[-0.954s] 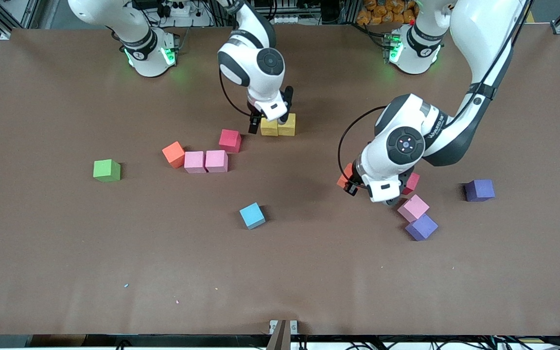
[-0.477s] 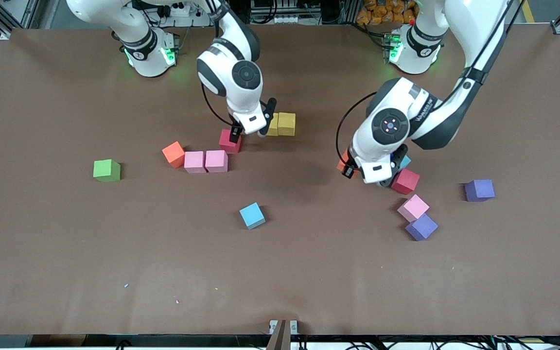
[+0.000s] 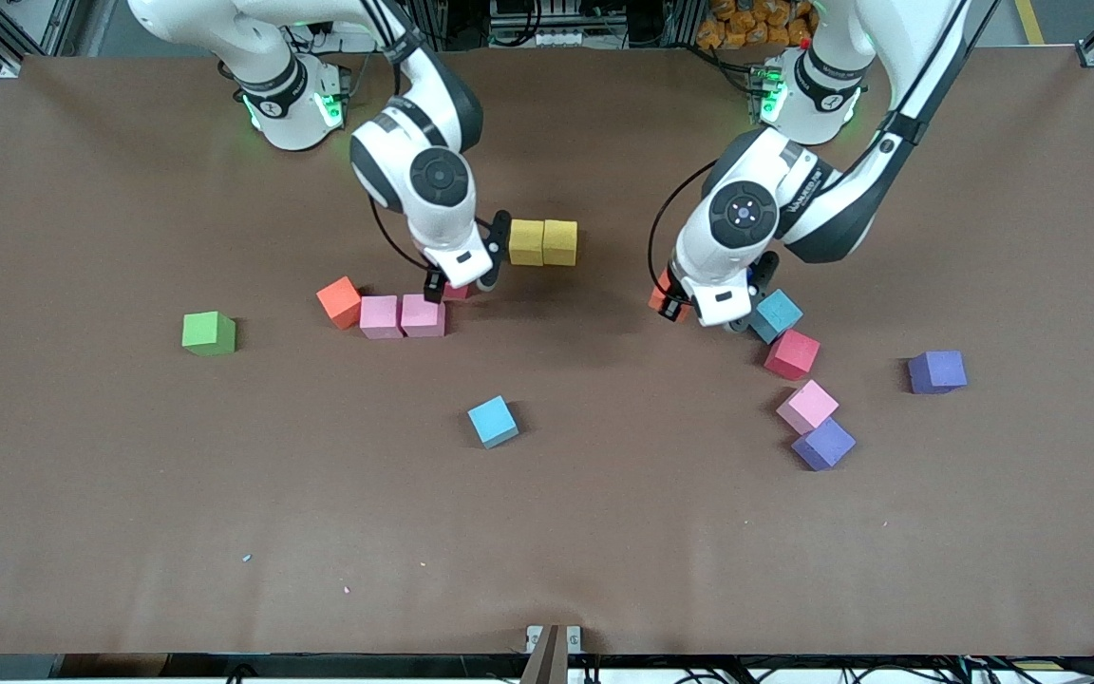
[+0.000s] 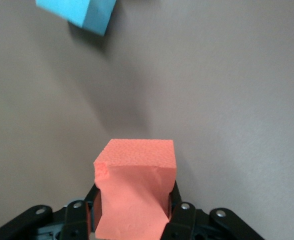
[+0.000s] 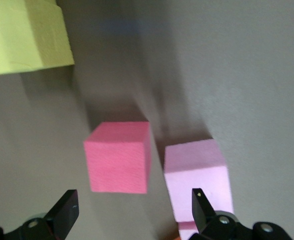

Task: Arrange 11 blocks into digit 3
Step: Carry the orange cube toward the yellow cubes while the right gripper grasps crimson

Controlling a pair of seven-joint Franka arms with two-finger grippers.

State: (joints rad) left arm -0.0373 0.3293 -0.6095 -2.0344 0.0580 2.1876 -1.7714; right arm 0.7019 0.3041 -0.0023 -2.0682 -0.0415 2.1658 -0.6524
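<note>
Bare table before blue cube

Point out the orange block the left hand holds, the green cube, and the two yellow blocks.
orange block (image 4: 137,200): left wrist view, its front face between the fingers.
green cube (image 3: 208,332): front view, middle of the cube.
yellow blocks (image 3: 543,241): front view, seam where the pair touch.

I can read nothing for certain; the dark lettering along my left arm's forearm is too small.
</note>
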